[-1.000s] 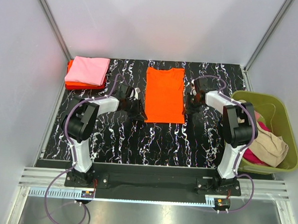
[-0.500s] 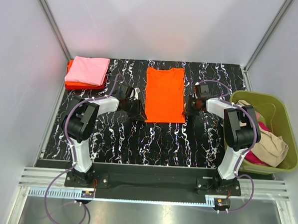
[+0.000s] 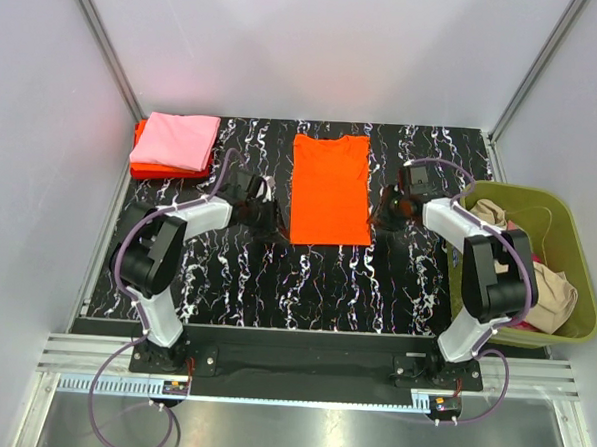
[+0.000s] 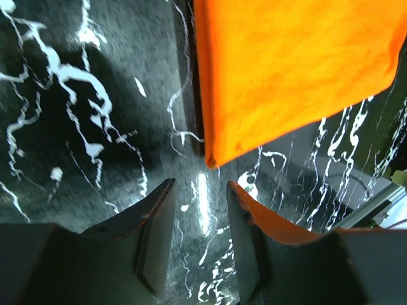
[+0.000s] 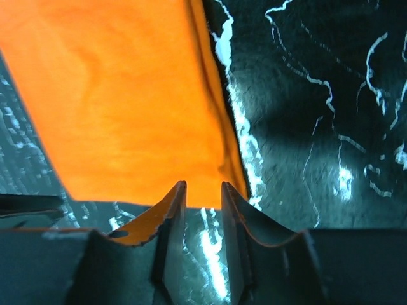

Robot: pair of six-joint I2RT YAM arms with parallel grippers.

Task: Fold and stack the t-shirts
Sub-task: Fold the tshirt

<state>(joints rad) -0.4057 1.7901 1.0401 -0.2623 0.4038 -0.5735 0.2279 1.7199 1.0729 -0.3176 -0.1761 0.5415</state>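
Since a second ago your right arm has swung its elbow out toward the olive-green basket (image 3: 571,226). Its jaws, pressed together then, now stand a little apart. Your left gripper (image 4: 200,187) has drawn slightly back from the cloth.

The bright orange t-shirt (image 3: 330,190) lies flat mid-table (image 3: 305,284), already narrowed to a long strip with its collar at the far end. The pink shirt (image 3: 176,140) sits folded on the red-orange shirt (image 3: 141,167) at the far left. The step in hand looks like the crosswise fold, hem up to collar.

Your left jaws are parted with nothing between them, and the shirt's near left corner lies just ahead of them. Your right gripper (image 5: 203,185) shows a narrow gap, also empty, right at the hem near the other near corner.

Next you'll likely need to ease each gripper forward and low so one finger slips under all the layers. Pinch both corners together, then lift and carry them evenly toward the collar. An uneven pull would skew the strip.
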